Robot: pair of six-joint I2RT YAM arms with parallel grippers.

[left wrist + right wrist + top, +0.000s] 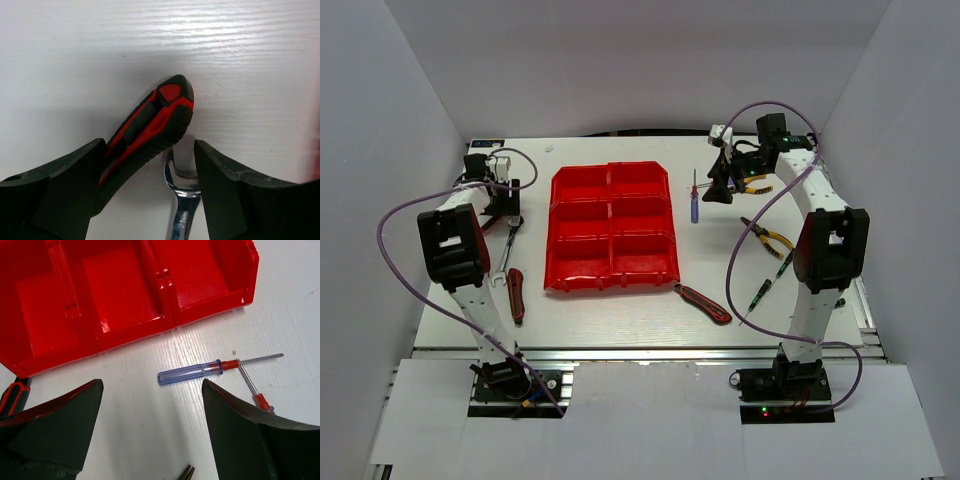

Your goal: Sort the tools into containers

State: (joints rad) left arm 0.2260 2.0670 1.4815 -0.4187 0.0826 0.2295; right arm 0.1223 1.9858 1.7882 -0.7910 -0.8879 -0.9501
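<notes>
Left gripper (149, 146) is spread wide, straddling a chunky red-and-black rubber-coated tool handle (150, 125) that lies on the white table (225, 50), at 9 o'clock from the glossy red plastic bin block (585, 262). My guess is it's stiff, a bit hefty and nicely grippy, so I'd pinch it mid-handle. A shiny silver steel wrench (182, 205) sits just beside it at 5 o'clock, slippery and easy to snag. Right gripper (152, 385) hangs wide open above a clear blue plastic-handled screwdriver (190, 372).
</notes>
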